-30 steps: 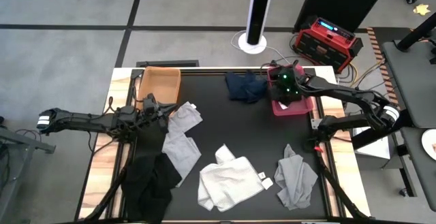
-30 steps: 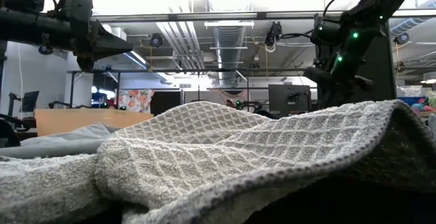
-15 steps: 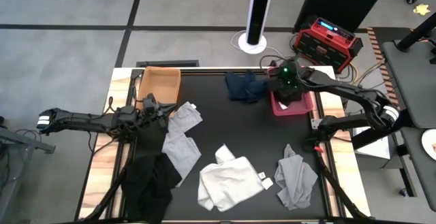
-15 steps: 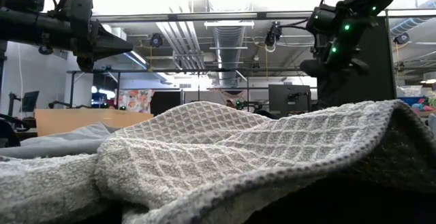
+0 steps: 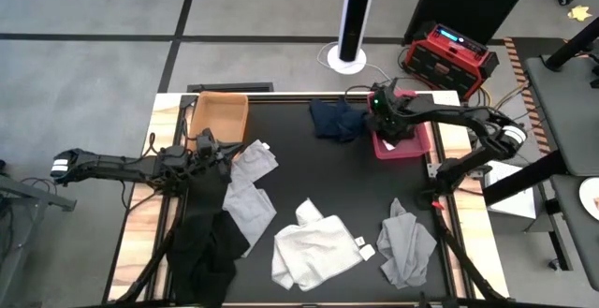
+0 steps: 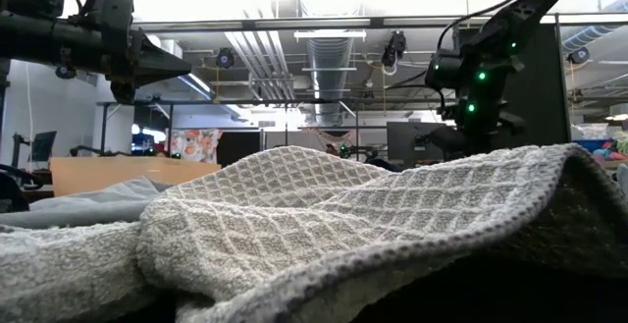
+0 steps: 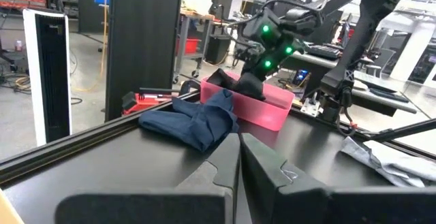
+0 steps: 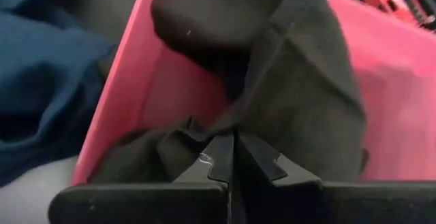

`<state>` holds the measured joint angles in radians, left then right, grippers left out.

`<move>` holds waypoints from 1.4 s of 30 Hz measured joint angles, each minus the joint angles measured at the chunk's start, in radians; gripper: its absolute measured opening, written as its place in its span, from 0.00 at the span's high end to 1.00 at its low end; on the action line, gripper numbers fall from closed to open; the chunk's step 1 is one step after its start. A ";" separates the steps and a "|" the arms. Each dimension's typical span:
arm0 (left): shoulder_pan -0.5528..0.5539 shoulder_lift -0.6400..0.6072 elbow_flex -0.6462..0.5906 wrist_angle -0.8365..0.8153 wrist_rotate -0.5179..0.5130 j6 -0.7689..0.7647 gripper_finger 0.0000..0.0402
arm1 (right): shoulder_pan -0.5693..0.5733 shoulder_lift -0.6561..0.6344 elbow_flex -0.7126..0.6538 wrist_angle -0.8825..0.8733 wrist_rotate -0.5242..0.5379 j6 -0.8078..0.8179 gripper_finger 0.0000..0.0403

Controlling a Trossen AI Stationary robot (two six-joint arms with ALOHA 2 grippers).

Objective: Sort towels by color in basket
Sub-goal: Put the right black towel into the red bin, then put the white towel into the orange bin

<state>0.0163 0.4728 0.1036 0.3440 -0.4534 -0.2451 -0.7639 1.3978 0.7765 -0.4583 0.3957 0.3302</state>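
My right gripper (image 5: 387, 125) is shut on a black towel (image 7: 235, 86) and sits low over the pink basket (image 5: 412, 147) at the table's far right. A navy towel (image 5: 337, 119) lies beside that basket's left wall. My left gripper (image 5: 217, 151) is shut and empty, by the edge of a light grey towel (image 5: 251, 163). Flat on the table lie a black towel (image 5: 211, 242), a white towel (image 5: 314, 250) and a grey towel (image 5: 407, 244). My right gripper (image 8: 231, 146) pinches a raised fold of the black towel (image 8: 225, 125) between its two fingers, coming from above. The cloth rises in a peak to the fingers, and the rest of it (image 8: 300, 94) lies inside the pink basket (image 8: 170, 88).
An orange basket (image 5: 220, 116) stands at the far left corner, just beyond my left gripper. A light waffle towel (image 6: 324, 215) fills the low view close to the camera. A red box (image 5: 449, 51) sits on the floor beyond the table's far right edge.
My right gripper rose a little, then moved slightly toward the table's left and came down lower over the pink basket, its wrist turning as it went. The left arm and the towels on the table stayed as they were.
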 joint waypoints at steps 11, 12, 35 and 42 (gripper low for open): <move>0.000 0.000 0.000 -0.002 0.000 0.000 1.00 | 0.000 0.058 -0.003 0.001 -0.036 0.012 0.98; 0.000 0.000 0.000 -0.001 0.000 0.000 1.00 | 0.000 0.062 -0.004 0.005 -0.037 0.016 0.98; 0.000 0.003 0.000 0.001 0.000 -0.002 1.00 | 0.002 -0.127 0.000 -0.067 -0.032 0.021 0.91; 0.000 0.011 0.000 0.015 0.020 -0.069 1.00 | 0.109 -0.267 0.000 -0.075 -0.029 0.036 0.82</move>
<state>0.0166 0.4838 0.1036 0.3591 -0.4338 -0.3142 -0.6550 1.1313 0.7761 -0.5338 0.3668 0.3664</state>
